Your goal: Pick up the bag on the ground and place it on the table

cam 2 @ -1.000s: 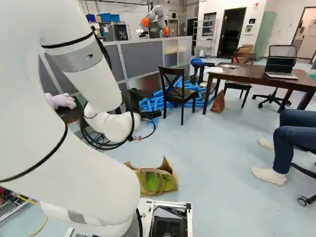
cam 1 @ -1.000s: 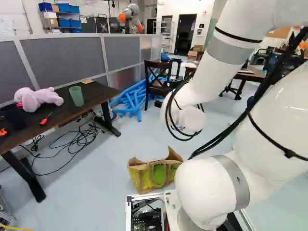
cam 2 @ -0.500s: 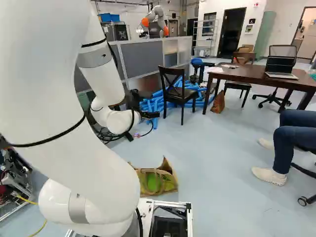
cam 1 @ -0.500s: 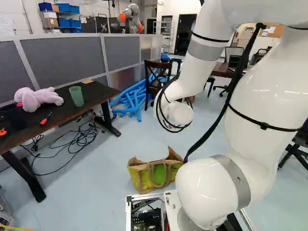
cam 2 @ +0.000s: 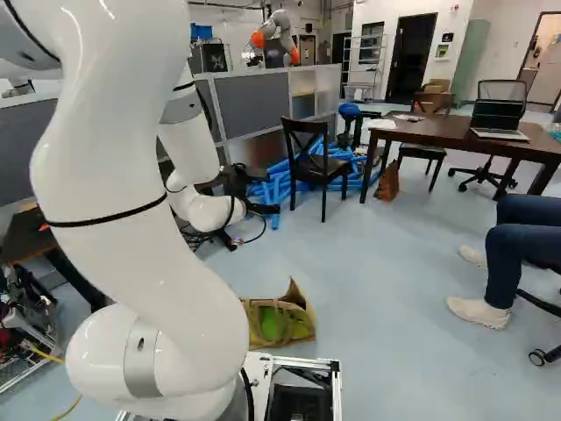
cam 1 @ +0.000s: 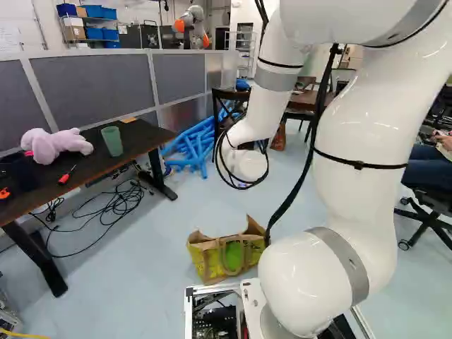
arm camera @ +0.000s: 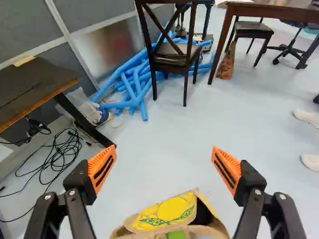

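the gripper point(cam 2: 254, 219) gapes wide; the bag point(cam 1: 215, 260) sits on the floor point(cam 1: 134, 282), lower middle of left base view.

you have bright, even light, with small white glints on the glossy arm point(cam 1: 353, 198), soft sheen on the floor point(arm camera: 164, 149) and faint shadow beneath the desk point(cam 1: 145, 136).
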Robot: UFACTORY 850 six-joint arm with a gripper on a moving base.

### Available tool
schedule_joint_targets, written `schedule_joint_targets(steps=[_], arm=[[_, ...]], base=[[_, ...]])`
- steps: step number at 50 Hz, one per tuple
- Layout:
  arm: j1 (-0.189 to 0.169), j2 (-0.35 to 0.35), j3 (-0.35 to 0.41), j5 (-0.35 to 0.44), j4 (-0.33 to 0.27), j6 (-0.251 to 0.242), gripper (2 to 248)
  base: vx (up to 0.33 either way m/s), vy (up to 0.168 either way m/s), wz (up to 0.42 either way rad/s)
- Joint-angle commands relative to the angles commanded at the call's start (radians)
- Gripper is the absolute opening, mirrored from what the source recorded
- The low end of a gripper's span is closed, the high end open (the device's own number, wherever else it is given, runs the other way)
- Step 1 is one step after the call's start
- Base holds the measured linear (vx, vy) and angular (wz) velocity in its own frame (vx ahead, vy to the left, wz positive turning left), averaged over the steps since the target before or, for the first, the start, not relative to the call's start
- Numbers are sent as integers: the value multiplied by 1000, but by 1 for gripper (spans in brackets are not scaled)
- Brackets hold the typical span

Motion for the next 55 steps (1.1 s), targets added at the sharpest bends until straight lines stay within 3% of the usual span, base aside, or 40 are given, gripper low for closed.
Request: schedule_joint_targets(steps=[55], arm=[[177,-281,-181,-139,376,0,247]], base=[[0,0,0]])
